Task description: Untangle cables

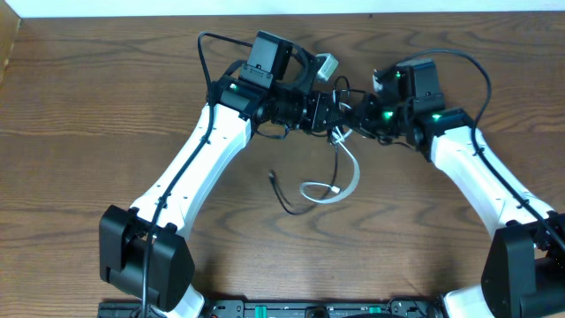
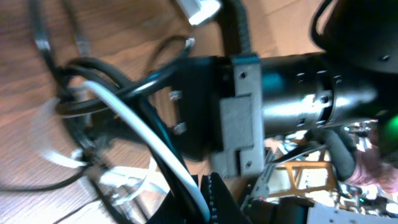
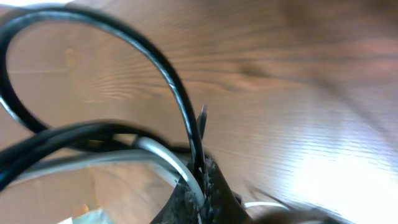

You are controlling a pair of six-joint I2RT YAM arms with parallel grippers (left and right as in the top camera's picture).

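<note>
Overhead: cables [image 1: 339, 134] tangled, held from both sides

Brown wooden tabletop [image 1: 88, 132], pale wall strip [image 1: 132, 7] at far edge. At far centre the left hand [image 1: 330, 114] and right hand [image 1: 352, 118] meet, each closed tight on the bunched cables between them. One white cable [image 1: 351, 172] loops down onto the wood; a black cable [image 1: 284, 200] trails beside it. Judgement: early stage, nothing separated yet; every strand remains to be pulled free.

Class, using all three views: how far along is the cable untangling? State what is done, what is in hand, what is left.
Done: little; only a white cable loop and a black cable tail trail free. In hand: left gripper and right gripper are both shut on the bundle between them. Left: cords there cross one another, so nearly all the separating.
</note>
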